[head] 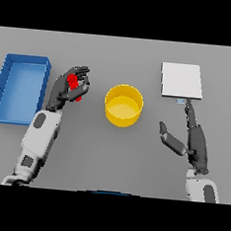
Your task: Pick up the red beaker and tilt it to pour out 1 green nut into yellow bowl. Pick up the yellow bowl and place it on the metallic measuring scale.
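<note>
Red beaker (75, 86) sits in our left hand (65, 91), fingers curled round it, held just left of the yellow bowl (123, 106) and right of the blue tray (23, 62); bowl and beaker are apart. Our right hand (194, 141) hovers right of the bowl with fingers straight and thumb spread, holding nothing, its fingertips reaching up to the near edge of the metallic scale (182, 80). We can't see any nut.
</note>
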Tool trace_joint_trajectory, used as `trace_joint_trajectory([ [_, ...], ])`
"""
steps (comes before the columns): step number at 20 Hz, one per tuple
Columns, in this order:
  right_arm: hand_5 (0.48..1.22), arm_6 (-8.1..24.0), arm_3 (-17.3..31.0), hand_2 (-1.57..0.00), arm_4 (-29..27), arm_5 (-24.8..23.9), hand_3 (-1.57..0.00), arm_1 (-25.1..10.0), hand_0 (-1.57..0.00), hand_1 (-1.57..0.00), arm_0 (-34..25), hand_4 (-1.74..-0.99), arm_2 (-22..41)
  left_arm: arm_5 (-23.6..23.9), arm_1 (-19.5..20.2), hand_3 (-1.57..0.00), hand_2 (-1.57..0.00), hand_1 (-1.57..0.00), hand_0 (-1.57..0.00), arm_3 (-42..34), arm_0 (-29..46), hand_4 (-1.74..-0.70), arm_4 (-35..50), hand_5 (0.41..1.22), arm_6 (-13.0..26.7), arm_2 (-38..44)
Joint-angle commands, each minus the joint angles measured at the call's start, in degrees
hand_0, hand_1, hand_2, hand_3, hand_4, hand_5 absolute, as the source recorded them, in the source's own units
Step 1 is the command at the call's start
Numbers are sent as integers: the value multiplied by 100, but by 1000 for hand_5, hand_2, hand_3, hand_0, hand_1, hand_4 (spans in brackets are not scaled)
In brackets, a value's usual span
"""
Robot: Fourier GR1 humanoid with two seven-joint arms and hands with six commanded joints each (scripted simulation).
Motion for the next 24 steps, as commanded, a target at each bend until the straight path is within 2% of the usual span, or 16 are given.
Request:
trace_joint_trajectory([
  [1, 644, 7, 33, 1, -9, 1, 1, 35, 1, 1, 8, -1255, 14, 42, 35, -724, -733, -699, -662, 32, -69, -1500, -55, 941, 34, -12],
  [3, 645, 18, 114, 1, -16, -19, 1, 55, 1, 1, -60, -1254, -7, 27, 60, -926, -1034, -1013, -989, 130, -109, -1575, -170, 1042, -102, -83],
  [4, 644, 33, 101, 1, -30, -3, 1, 54, 1, 1, -69, -1252, -2, 20, 51, -974, -1142, -1125, -1106, 175, -144, -1603, -206, 1078, -189, -139],
  [6, 644, -30, 69, 1, -56, -3, 1, 80, 1, 1, -23, -1254, 4, 51, 70, -1189, -1296, -1285, -1273, 213, -209, -1544, -287, 1129, -65, -185],
  [8, 645, 11, 44, 1, 7, -34, 1, 90, 1, 1, 2, -1257, 33, 69, -27, -1326, -1395, -1388, -1380, 146, -145, -1505, -314, 1162, -102, -193],
  [12, 646, -79, 62, 1, -21, -26, 1, 108, 1, 1, 15, -1262, 32, 180, -38, -1471, -1499, -1496, -1493, -11, -117, -1644, -23, 1132, -209, -57],
  [15, 647, -83, 46, 1, 36, -65, 1, 87, 1, 1, 46, -1259, 32, 291, -23, -1520, -1534, -1533, -1531, -430, -70, -1692, 110, 1118, -200, -111],
  [16, 649, -92, 50, 1, 34, -46, 1, 48, 1, 1, 45, -1259, 15, 368, -14, -1530, -1542, -1540, -1539, -606, -79, -1701, 76, 1114, -47, -188],
  [17, 652, -153, 14, 1, 31, -39, 1, 38, 1, 1, 68, -1263, 20, 374, 11, -1538, -1547, -1546, -1545, -721, -40, -1709, 6, 1114, -56, -310],
  [22, 666, -138, 27, 1, 151, -44, 1, 34, 1, 1, 78, -1253, 92, 179, 521, -1560, -1563, -1563, -1563, -1198, -329, -1731, -754, 1124, 942, -1140],
  [24, 674, -74, -67, 1, 236, -102, 1, 34, 1, 1, 75, -1256, 112, 44, 673, -1562, -1565, -1565, -1564, -1272, -372, -1733, -954, 1122, 1105, -1399],
])
